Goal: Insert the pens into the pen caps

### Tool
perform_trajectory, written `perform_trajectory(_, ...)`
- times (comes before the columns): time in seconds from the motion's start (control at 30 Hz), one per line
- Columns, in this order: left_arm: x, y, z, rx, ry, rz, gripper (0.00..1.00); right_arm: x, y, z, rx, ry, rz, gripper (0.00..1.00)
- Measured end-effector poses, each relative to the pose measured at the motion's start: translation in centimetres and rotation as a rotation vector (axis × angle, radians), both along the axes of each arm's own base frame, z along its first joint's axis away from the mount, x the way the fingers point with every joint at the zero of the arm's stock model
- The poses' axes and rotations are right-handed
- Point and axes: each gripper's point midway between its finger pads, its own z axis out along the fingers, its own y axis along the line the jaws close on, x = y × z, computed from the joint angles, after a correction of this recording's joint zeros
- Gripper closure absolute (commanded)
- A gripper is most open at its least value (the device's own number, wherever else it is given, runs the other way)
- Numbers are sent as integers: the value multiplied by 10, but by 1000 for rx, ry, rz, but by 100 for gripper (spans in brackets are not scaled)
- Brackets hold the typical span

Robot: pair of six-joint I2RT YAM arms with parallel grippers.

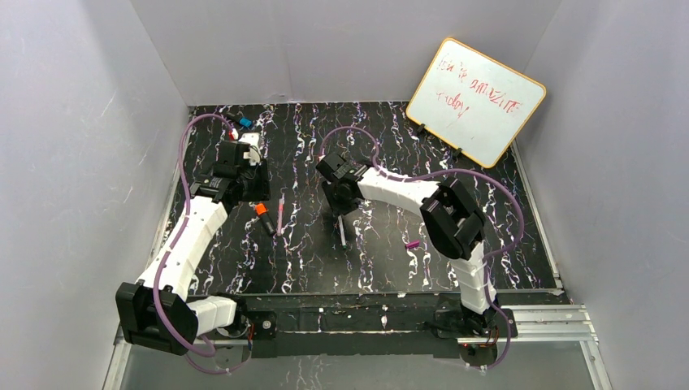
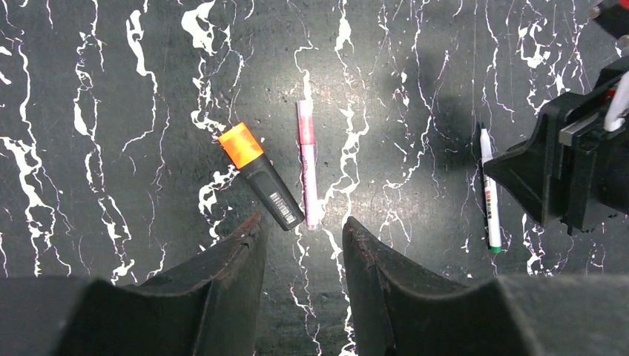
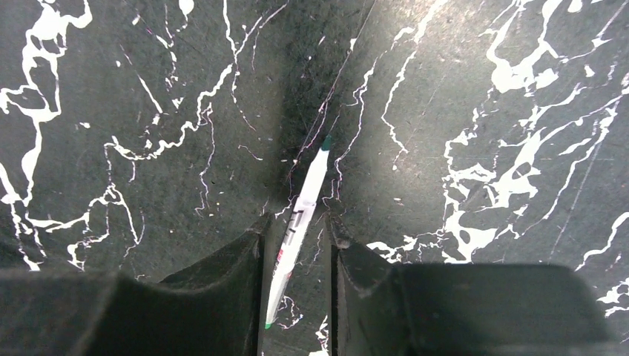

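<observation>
White arms (image 1: 191, 236) with black joints (image 1: 451, 215) and purple cables (image 1: 350, 128).

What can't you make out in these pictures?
Whiteboard writing: top view, too faint and small to read.
Small bits in the far-left corner: top view, too small to identify.
White pen label: both wrist views, blurred.
Magenta cap: top view, too small to see its open end.
</observation>
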Motion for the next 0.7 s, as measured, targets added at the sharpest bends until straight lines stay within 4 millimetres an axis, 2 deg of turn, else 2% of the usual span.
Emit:
perform_trajectory(0.43, 0, 1, 0, -4, 1, 0, 60, -20, -7, -22, -59, 44, 21, 71)
perform_trajectory(0.5, 0, 1, 0, -3, 0, 0, 60, -20, -7, -22, -59, 45, 22, 78)
perform_trajectory(0.6, 0, 1, 0, -3, 0, 1, 60, -20, -7, -22, -59, 46, 23, 93)
perform_trajectory(0.7, 0, 1, 0, -9, 1, -1, 60, -21, -6, -22, -57, 49, 24, 97)
